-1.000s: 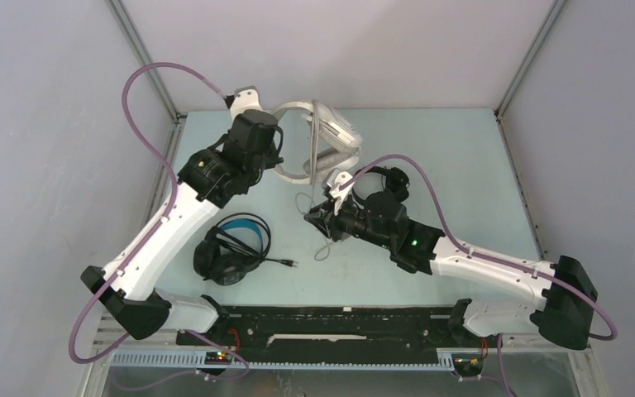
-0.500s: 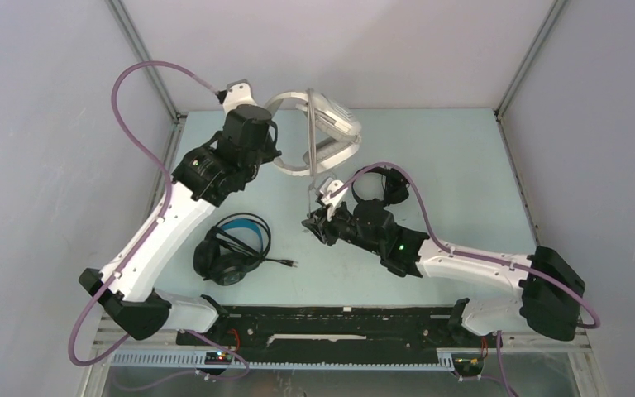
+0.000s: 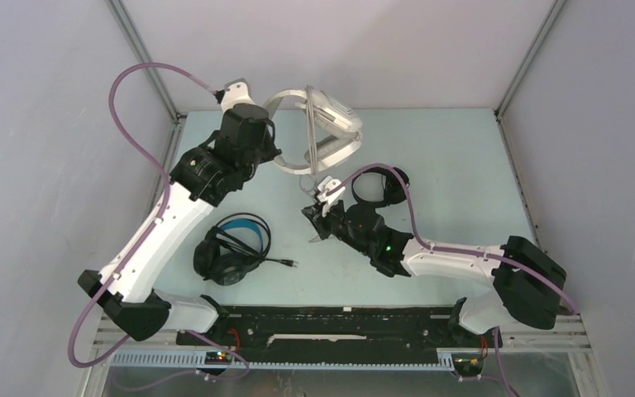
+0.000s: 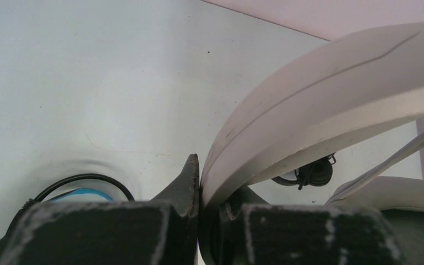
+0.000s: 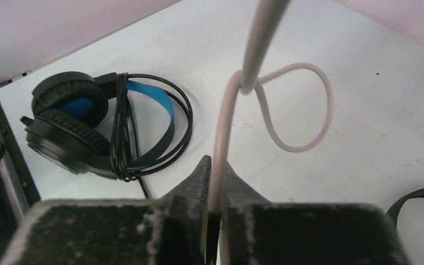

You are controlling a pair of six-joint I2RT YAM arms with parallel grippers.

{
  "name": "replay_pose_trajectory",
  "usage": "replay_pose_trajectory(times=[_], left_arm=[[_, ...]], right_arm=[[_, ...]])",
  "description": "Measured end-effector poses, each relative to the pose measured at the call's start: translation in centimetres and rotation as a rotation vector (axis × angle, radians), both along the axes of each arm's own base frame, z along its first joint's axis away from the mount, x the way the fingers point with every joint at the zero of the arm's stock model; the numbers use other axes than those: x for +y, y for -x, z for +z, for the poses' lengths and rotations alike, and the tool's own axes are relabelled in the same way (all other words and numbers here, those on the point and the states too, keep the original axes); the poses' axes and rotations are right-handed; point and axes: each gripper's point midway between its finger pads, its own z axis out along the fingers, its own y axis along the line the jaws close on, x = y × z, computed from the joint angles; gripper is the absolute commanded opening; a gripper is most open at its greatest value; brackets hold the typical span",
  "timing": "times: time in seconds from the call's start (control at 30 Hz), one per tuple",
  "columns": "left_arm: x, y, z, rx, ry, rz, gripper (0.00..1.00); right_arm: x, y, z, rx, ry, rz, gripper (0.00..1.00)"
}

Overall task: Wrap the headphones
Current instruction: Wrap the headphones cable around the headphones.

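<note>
Robotics lab test cell: plain grey panels (image 3: pixel 41 165) on metal frame posts (image 3: pixel 142 59) enclosed a pale table (image 3: pixel 455 157) edged with slotted cable duct (image 3: pixel 339 361).

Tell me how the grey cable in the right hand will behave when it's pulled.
Probably floppy: the grey cable curls into a loose loop beyond the right hand. Likely light and thin, so it may slide through the pinch. It looks smooth, so wraps could slip off the white headband the left hand holds.

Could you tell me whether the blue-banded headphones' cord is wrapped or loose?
Wrapped: the cord is wound in loops around the blue-banded headphones.
</note>
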Motion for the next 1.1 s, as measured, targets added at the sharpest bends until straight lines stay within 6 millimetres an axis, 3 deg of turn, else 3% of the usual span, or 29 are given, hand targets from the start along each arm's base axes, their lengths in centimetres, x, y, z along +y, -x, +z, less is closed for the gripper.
replay_pose_trajectory(times=[0.2,0.43,0.7,0.93,1.1], left_arm=[[0.2,-0.1,1.0,-0.014,0.044,0.000,0.00],[1.8,0.0,3.0,-0.048,0.153,0.022,0.00],[3.2,0.1,5.2,-0.093,0.263,0.022,0.00],[4.9,0.6,7.0,-0.140,0.301,0.038,0.00],[5.8,1.0,8.6,-0.177,0.325,0.040,0.00]], right_arm=[[-0.8,0.4,-2.4,0.007,-0.006,-0.008,0.00],[-2.4,-0.1,-5.6,0.071,0.011,-0.034,0.00],[-6.9,-3.4,-10.1,0.230,0.004,-0.181,0.00],[-11.2,-6.2,-12.2,0.370,-0.036,-0.355,0.00],[-13.8,-6.9,-14.0,0.449,-0.032,-0.451,0.00]])
